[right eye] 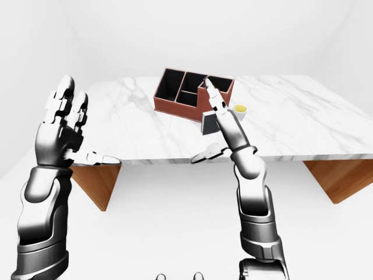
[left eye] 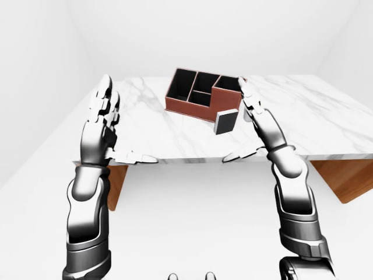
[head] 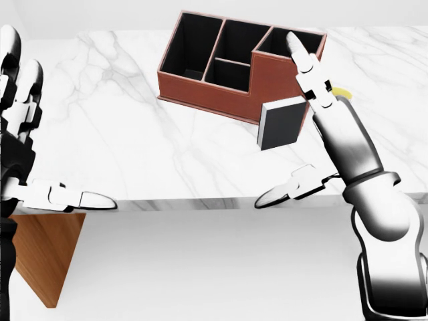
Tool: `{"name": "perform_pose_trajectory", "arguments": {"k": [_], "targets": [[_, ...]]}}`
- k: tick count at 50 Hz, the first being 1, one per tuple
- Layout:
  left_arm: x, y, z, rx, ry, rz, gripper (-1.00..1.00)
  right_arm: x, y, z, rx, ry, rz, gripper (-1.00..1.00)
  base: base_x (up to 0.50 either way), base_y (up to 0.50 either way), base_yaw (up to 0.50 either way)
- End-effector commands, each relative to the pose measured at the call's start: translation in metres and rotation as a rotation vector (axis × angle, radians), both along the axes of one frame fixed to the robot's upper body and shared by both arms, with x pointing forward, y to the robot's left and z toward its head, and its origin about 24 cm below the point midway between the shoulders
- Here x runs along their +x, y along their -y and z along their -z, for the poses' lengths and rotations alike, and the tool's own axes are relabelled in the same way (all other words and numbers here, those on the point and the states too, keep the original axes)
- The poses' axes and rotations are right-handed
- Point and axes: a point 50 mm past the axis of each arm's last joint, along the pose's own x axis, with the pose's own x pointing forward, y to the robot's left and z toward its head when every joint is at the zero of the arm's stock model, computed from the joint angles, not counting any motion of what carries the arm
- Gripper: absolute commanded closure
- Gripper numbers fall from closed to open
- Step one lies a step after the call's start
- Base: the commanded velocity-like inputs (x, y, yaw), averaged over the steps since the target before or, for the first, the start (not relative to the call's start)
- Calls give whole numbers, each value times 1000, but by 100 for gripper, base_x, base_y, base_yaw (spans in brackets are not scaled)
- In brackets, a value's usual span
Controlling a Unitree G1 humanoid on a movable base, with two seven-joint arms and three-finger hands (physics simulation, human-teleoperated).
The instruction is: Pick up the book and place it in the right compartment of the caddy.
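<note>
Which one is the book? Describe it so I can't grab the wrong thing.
Find the white marble table and the reddish-brown caddy on it. The book stands against the caddy's tall right section, on the side toward the bottom of the head view. It is the only flat dark slab with a pale edge; the small cup to its right is round and white with yellow inside.

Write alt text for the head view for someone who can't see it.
The robot's open right hand reaches over a white marble table beside a dark book that stands against a brown leather caddy with black compartments. A cup shows only partly past that hand, and the open left hand is raised at the view's left edge.
</note>
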Motion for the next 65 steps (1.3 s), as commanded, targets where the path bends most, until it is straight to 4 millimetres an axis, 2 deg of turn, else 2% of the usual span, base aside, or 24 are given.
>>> {"name": "perform_pose_trajectory", "arguments": {"k": [1, 4, 7, 15, 24, 43, 52, 65], "targets": [[-10, -2, -46, 33, 194, 14, -100, -8, 0, -47, -94, 156, -42, -100, 0, 0, 0], [-15, -2, -53, 34, 228, 10, -100, -14, 0, -56, -111, 201, -44, -100, 0, 0, 0], [-11, -4, -57, 38, 236, -6, -100, -18, -1, -60, -119, 224, -48, -100, 6, 0, 0], [-7, -1, -49, 41, 199, -15, -100, -16, 2, -59, -120, 215, -31, -100, 20, 0, 0], [-7, -1, -51, 41, 208, -10, -100, -15, 4, -60, -123, 218, -21, -100, 23, 0, 0], [-11, 1, -51, 25, 218, -4, -100, -16, 3, -45, -146, 161, -18, -100, 29, 0, 0], [-15, 3, -58, 25, 256, 4, -100, -14, 5, -40, -160, 132, -15, -100, 30, 0, 0], [-9, 0, -50, 24, 212, -8, -100, -12, 8, -38, -162, 114, -12, -100, 30, 0, 0]]}}
